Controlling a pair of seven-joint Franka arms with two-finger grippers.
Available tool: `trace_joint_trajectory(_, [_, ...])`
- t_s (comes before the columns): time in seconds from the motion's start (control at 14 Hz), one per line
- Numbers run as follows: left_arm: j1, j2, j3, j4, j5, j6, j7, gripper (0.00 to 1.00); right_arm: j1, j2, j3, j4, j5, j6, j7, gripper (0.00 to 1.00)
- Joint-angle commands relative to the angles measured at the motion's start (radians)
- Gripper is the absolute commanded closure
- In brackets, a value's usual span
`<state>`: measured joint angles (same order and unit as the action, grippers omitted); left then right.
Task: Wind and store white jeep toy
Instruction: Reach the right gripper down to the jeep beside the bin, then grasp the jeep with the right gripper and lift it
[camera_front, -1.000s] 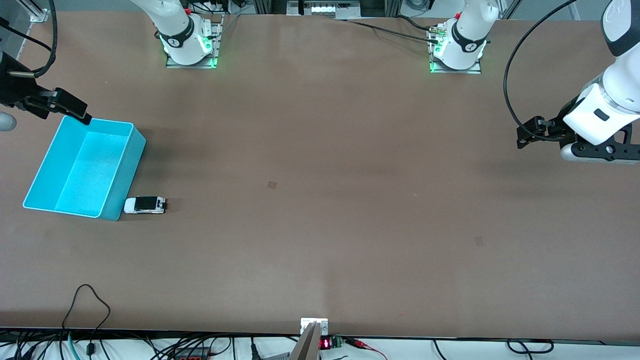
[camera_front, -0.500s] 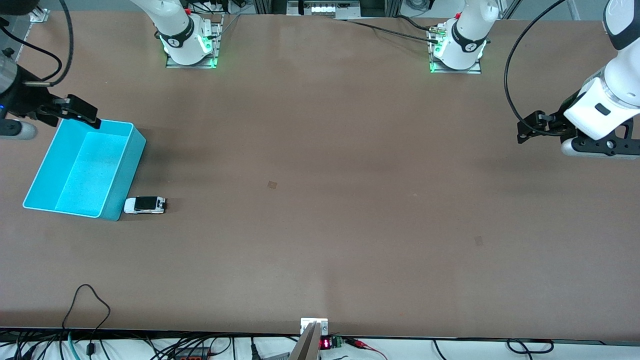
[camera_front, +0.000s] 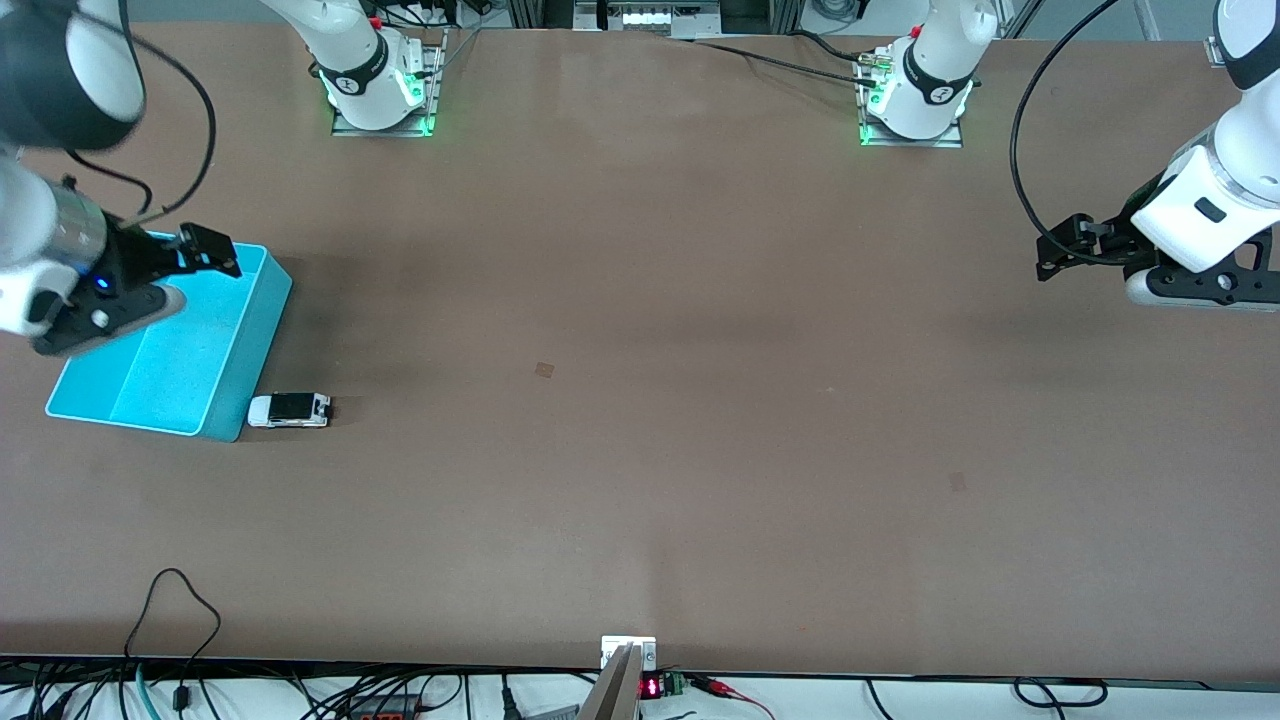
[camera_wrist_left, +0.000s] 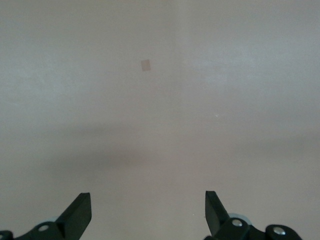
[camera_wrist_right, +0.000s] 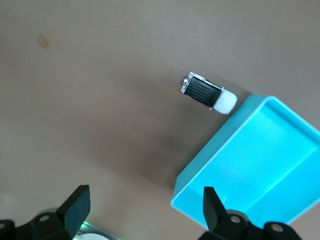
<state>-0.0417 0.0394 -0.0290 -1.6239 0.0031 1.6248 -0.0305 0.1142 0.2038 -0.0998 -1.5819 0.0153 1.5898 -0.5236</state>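
Toy jeep (camera_front: 289, 410) on tabletop (camera_front: 640, 400), just beside bin (camera_front: 170, 340) at the right arm's end; right tool (camera_front: 205, 250) over bin.

Brown table (camera_front: 640, 400), evenly lit; cables (camera_front: 170, 640) along near edge; green base lights.

One white jeep toy (camera_front: 289, 410), one turquoise bin (camera_front: 120, 395), two arms' tools: left tool (camera_front: 1050, 262), right tool (camera_front: 215, 250).
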Motion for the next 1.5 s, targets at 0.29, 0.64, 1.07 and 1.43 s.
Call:
trace_joint_trajectory(0.29, [-0.017, -0.003, 0.001, 0.035, 0.025, -0.019, 0.001, 0.0, -0.06, 0.199, 0.002, -0.023, 0.002, 0.185, -0.582, 0.0])
trace_joint_trajectory(0.64, [-0.015, -0.003, 0.003, 0.035, 0.023, -0.022, 0.0, 0.0, -0.061, 0.252, 0.0, -0.133, 0.002, 0.491, -0.844, 0.0])
trace_joint_trajectory(1.07, [-0.015, -0.003, 0.001, 0.035, 0.023, -0.023, 0.0, 0.0, -0.077, 0.292, 0.002, -0.302, 0.009, 0.798, -0.937, 0.0])
trace_joint_trajectory(1.43, [-0.017, -0.003, -0.008, 0.035, 0.023, -0.023, 0.0, 0.0, -0.082, 0.308, 0.003, -0.362, 0.011, 0.912, -0.955, 0.0])
